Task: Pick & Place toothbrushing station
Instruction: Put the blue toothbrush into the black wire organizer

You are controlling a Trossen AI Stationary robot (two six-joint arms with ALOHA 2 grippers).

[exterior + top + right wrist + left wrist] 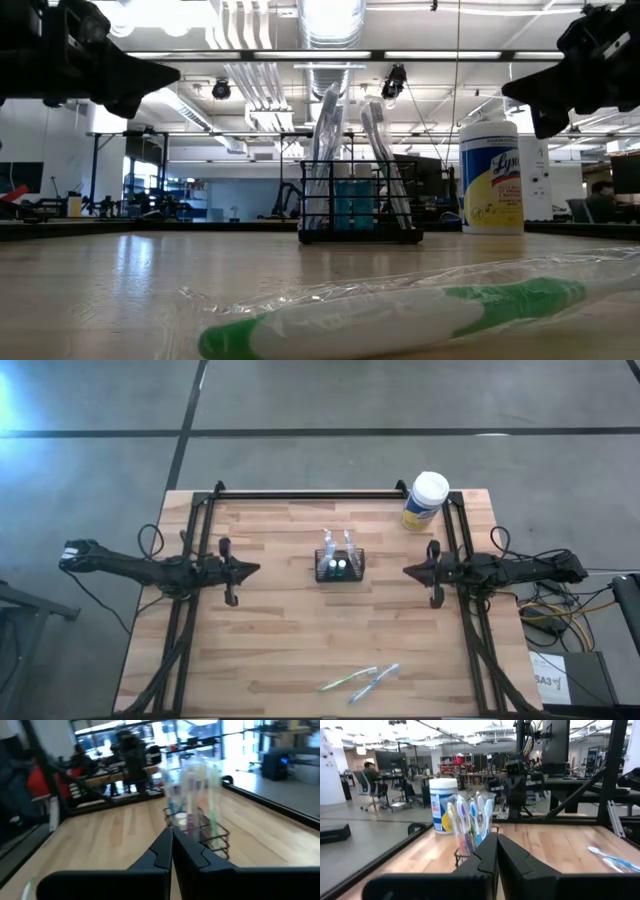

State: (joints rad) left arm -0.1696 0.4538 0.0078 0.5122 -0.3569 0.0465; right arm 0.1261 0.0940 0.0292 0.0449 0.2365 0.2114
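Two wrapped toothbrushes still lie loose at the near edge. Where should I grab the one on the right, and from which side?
Judging by its pose, take the right toothbrush at mid-handle, coming straight down with the fingers set across its length. It lies flat and slanted on the table, close beside the other toothbrush, so a side approach would likely nudge both. The right gripper looks nearer; the crinkly wrapper may slip.

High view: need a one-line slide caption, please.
Black toothbrush holder mid-table between both shut claws, left and right; two wrapped toothbrushes lie near the front edge.
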